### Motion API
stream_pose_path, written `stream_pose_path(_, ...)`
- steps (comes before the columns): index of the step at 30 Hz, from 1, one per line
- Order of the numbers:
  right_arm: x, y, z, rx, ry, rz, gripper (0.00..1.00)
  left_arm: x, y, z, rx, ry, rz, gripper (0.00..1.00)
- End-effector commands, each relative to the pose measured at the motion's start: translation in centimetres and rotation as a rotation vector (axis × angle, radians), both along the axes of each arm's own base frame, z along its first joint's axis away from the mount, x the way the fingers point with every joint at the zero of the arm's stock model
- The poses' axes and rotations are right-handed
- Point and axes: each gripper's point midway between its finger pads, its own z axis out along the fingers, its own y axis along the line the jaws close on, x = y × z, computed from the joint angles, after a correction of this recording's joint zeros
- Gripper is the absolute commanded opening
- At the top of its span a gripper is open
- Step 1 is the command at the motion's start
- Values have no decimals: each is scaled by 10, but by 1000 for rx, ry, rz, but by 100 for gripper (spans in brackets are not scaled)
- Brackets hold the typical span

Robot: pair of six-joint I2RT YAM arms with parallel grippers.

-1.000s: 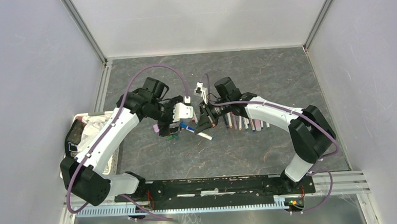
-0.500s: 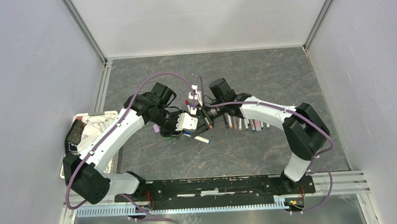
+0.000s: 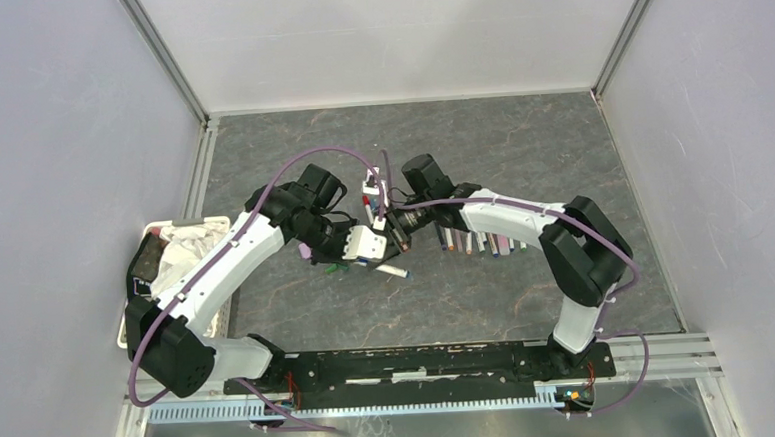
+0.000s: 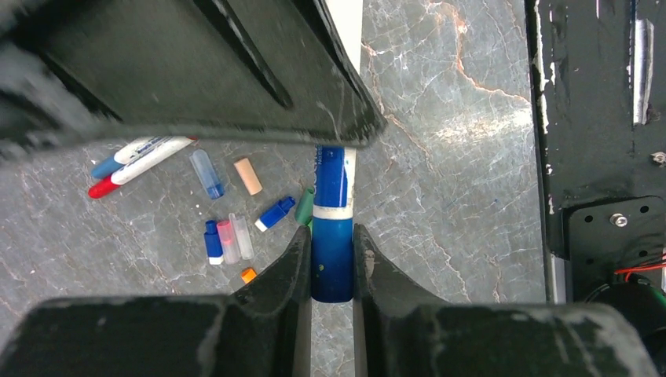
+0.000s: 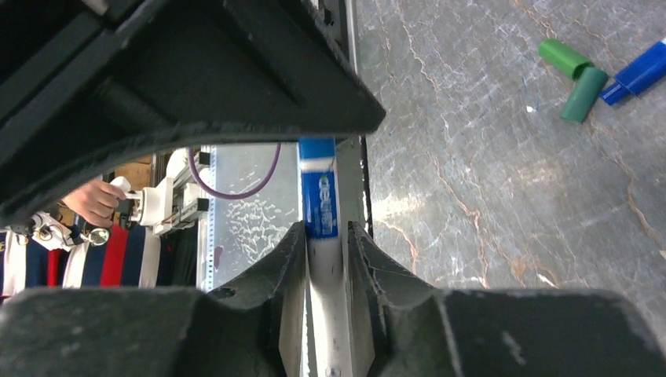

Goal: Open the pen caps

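One pen is held in the air between my two grippers at the table's middle. My left gripper (image 4: 331,231) (image 3: 377,243) is shut on its dark blue cap (image 4: 331,263). My right gripper (image 5: 326,228) (image 3: 396,228) is shut on its white barrel (image 5: 324,271), just below the blue label. The two grippers stand nose to nose, so the top view hides part of the held pen. Several more pens (image 3: 480,242) lie in a row under the right arm. Loose pen caps (image 4: 228,239) lie on the table below the left gripper.
Two capped pens (image 4: 137,157) lie behind and right of the loose caps. Green caps (image 5: 573,75) and a blue piece (image 5: 640,71) lie to the side in the right wrist view. A white basket (image 3: 154,229) with cloth stands at the left wall. Grey walls ring the table.
My left gripper has closed on the blue cap. The right arm has shifted a little left with the pen.
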Motion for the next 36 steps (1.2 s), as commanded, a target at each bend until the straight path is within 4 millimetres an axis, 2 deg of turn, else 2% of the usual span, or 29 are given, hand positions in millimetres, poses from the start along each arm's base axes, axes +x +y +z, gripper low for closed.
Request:
stream_pose_path(1,1,26,17,68,-25,45,30,4,-10,7,-44,-34,-30,2)
stream_pose_path(5,-1,30,14,63,-21,64,28,6,-8,9,-36,-54,-40,2)
stream_pose_path(8,-4,25,9,38,-29,68,2,8,-3,7,-8,-72,-52,2)
stream_pose_path(9,-6,22,6,29,-39,71,0,10,-1,7,7,-82,-56,2)
stream_pose_path(13,-13,5,-5,-9,-59,63,0,24,17,2,89,-135,-61,2)
stream_pose_path(18,-13,-24,-28,-83,-69,15,0,55,55,-4,194,-203,-25,2)
stream_pose_path(21,-8,-38,-41,-135,-72,-18,0,73,75,-3,217,-233,12,2)
stream_pose_path(24,1,-45,-46,-166,-84,-44,0,84,86,-8,233,-248,43,2)
stream_pose_path(27,21,-50,-50,-228,-117,-112,0,90,85,-17,210,-247,87,2)
stream_pose_path(32,91,-82,-71,-445,-192,-415,0,84,66,-42,92,-132,235,2)
stream_pose_path(34,115,-106,-73,-491,-206,-573,0,82,63,-56,76,-84,294,3)
stream_pose_path(36,139,-142,-81,-580,-238,-760,0,87,63,-70,72,-81,357,8)
